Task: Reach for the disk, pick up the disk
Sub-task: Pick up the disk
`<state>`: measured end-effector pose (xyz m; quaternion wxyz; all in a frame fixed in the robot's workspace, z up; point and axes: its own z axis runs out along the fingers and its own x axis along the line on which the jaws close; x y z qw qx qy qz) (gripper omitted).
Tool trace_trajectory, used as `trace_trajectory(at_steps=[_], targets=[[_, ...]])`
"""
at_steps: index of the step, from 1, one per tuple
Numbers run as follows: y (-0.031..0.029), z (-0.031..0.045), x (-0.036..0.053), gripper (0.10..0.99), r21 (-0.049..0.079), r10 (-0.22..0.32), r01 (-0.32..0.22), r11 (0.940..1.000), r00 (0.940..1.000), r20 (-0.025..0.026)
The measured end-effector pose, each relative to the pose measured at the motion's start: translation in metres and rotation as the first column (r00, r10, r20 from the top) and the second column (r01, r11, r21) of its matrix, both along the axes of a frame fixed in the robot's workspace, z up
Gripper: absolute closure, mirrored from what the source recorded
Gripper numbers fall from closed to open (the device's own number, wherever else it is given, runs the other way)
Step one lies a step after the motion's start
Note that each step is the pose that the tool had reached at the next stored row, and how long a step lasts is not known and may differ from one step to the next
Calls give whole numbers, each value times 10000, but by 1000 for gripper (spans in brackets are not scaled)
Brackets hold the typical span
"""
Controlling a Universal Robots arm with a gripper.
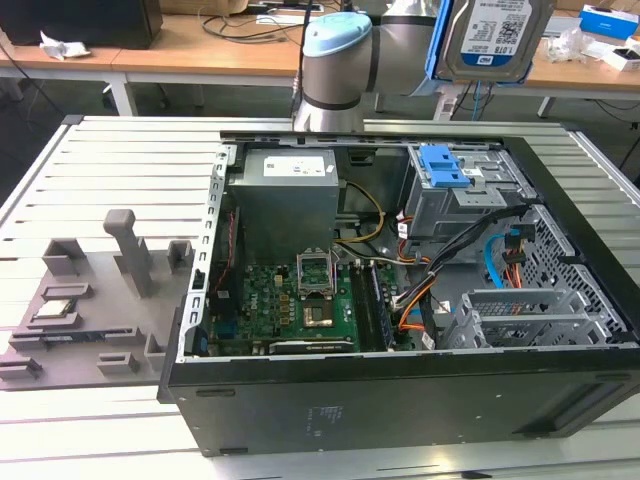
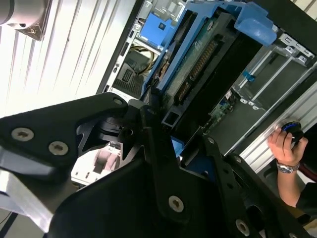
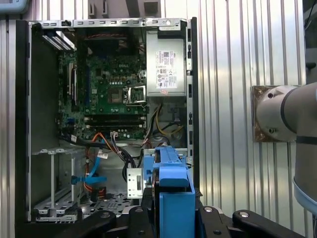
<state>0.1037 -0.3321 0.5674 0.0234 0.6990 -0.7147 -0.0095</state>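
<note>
we see the disk (image 1: 495, 35) held high, at one o'clock from the case (image 1: 400, 405), long axis upright, label facing us, blue rail (image 1: 437, 40) on the exterior view's left. in the first wrist view the claw (image 3: 171, 220) pinches it edge-on. the second wrist view adds a hand (image 2: 283, 146).

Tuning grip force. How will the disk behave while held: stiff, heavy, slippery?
Probably rigid and dense: the disk has a metal body. Its blue rail, at the gripper, looks like smooth plastic, so it may slip. The exposed circuit board suggests fragility.
</note>
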Motion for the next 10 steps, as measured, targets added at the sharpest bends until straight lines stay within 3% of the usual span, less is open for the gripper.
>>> trace_trajectory(at_steps=[10], targets=[[0, -74, 221, 722, -19, -1, 1, 10000, 10000, -1]])
